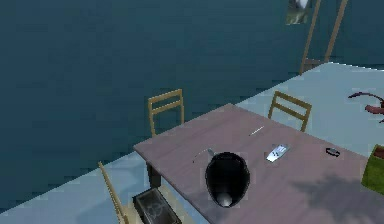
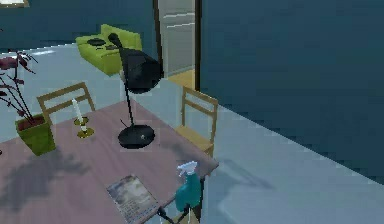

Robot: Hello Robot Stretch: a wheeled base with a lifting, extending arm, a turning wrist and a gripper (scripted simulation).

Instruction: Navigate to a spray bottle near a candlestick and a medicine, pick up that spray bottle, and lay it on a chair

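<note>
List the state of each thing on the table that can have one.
spray bottle, upright at the edge of the table
candle, upright in the candlestick, no flame seen
desk lamp, upright, head bent down
magazine, lying flat
potted plant, upright

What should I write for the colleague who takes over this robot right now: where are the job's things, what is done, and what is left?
Spray bottle: teal, upright at the edge of the table, next to a magazine.
Candlestick: with a white candle, farther along the same table, near a black lamp.
Done: the robot is at the table, with the bottle on the arm side.
Left: pick up the bottle and lay it on a chair. A wooden chair stands at the table's side just beyond the bottle and looks like the easiest one.
</note>
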